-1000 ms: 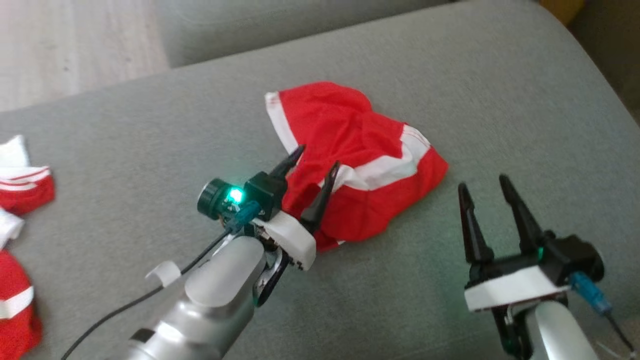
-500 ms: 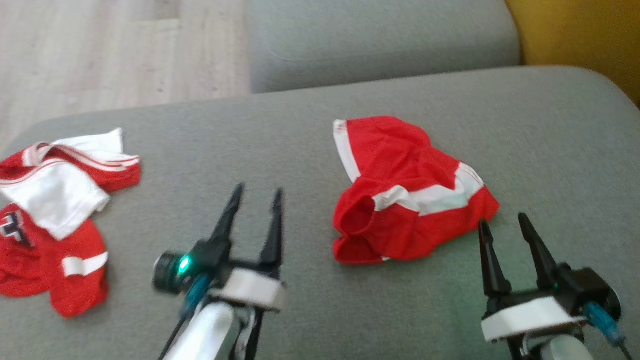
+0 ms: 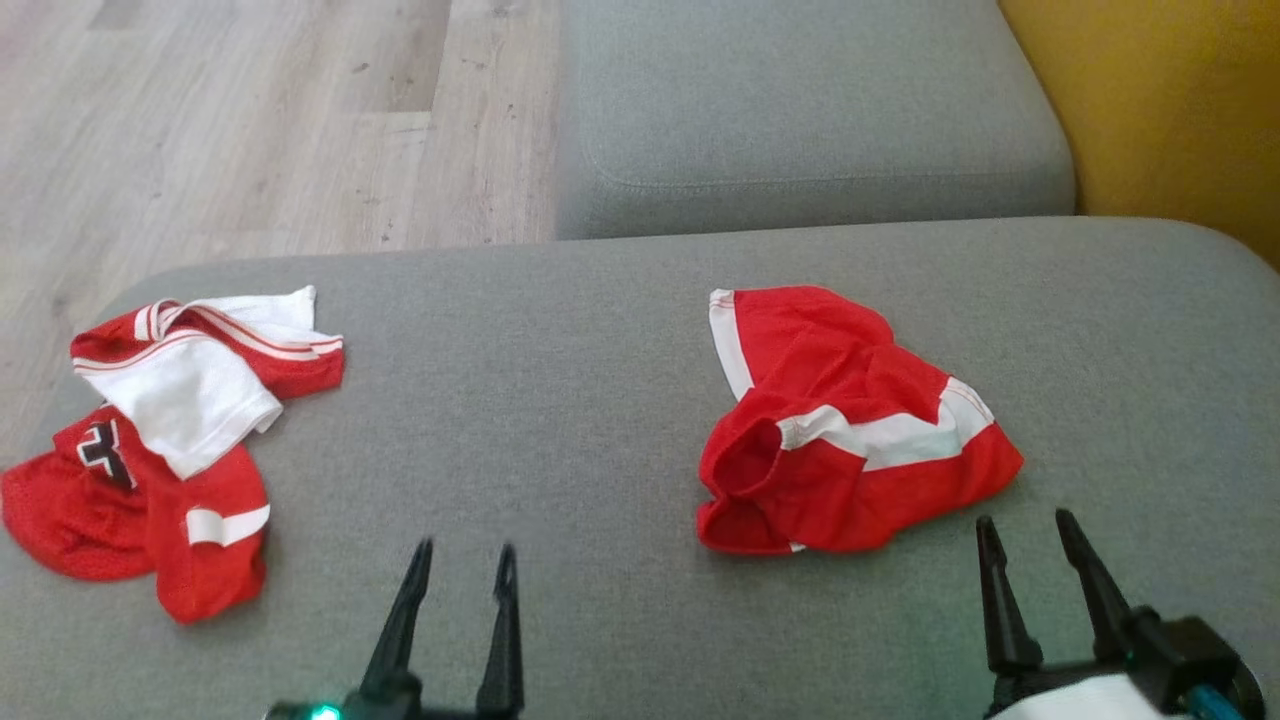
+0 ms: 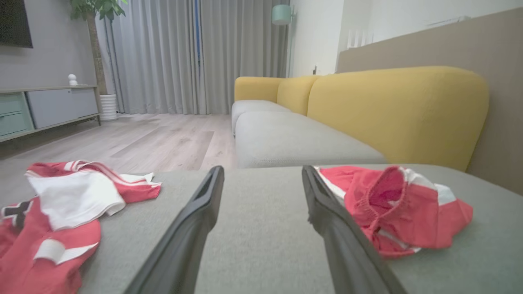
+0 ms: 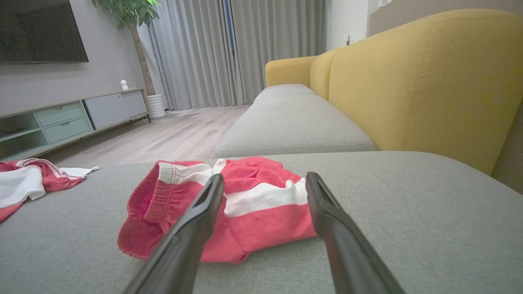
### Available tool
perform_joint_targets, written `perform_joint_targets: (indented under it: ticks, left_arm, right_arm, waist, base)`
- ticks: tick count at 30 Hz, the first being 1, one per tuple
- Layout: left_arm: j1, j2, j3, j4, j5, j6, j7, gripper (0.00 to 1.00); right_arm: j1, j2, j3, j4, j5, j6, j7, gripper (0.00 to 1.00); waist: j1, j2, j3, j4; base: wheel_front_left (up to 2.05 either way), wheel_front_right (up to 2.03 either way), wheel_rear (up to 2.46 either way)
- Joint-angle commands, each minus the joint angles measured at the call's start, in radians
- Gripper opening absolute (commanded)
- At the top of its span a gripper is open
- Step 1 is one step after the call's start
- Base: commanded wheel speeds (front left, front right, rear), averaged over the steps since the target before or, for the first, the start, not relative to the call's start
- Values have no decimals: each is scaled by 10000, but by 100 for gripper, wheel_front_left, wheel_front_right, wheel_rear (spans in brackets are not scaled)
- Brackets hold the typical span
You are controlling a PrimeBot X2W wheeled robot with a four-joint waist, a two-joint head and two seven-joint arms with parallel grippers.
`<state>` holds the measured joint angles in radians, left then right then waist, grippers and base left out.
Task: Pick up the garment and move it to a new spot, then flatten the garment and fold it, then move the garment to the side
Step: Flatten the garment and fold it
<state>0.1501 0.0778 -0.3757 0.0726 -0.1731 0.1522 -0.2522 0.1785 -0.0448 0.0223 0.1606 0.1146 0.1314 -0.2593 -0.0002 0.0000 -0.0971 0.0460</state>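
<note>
Head view showed you the red shorts [image 3: 850,430] lying loose and rumpled on the grey cushion [image 3: 560,400], right of its middle, with neither claw touching them. Your right claw [image 3: 1025,520] sat at the lower right, its two fingers parted and nothing between them. The near right corner of the shorts lay just beyond its tips, and most of the cloth spread away to its left. Your left claw [image 3: 466,548] was at the lower middle, likewise spread and empty. It had bare cushion ahead of it and the shorts off to its right, farther away than they were from the other arm. So the right arm was the nearer one, and I would judge it the natural arm for the first pinch.

The shorts' long axis ran mostly across your view, slanting from the far left edge with its white band toward the near right corner. A gathered opening faced left, toward the left claw. In the right wrist view that opening sat left of the fingers, and the white stripe lay straight ahead between them. A reach forward and slightly left should have met the near hem.

A heap of red and white clothes [image 3: 170,440] lay at the cushion's left end, well apart from the shorts. I took the shorts as your garment, since they were neither flat nor squarely folded, but the views alone could not settle which piece was meant.
</note>
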Motion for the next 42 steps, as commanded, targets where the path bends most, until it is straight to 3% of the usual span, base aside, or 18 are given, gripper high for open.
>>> perform_joint_targets:
  ticks: [1, 23, 33, 39, 42]
  left_arm:
    - [-197, -143, 512, -397, 172, 65, -95, 100]
    - [-72, -266, 724, -52, 745, -572, -95, 100]
    - [-1737, -273, -665, 1164, 208, -1472, -95, 100]
    - [-2810, -274, -1882, 2468, -1044, -2041, -87, 100]
    - [-3639, -274, -2991, 3079, -2486, -2310, 107, 100]
  right_arm:
    - [-248, -55, 261, -380, 39, -7, -24, 100]
    - [-191, -55, 542, -281, 14, -7, -24, 100]
    - [-314, -55, 540, -297, 120, -7, -24, 100]
    - [-326, -55, 773, -304, 107, -7, -24, 100]
    - [-394, -55, 965, -258, 46, -7, -24, 100]
  waist:
    - [2, 0, -46, 11]
    - [2, 0, 12, 43]
    - [2, 0, 280, 37]
    - [2, 0, 430, -370]
    - [2, 0, 574, -780]
  base:
    - [0, 0, 0]
    - [0, 0, 0]
    - [0, 0, 0]
    - [0, 0, 0]
    - [0, 0, 0]
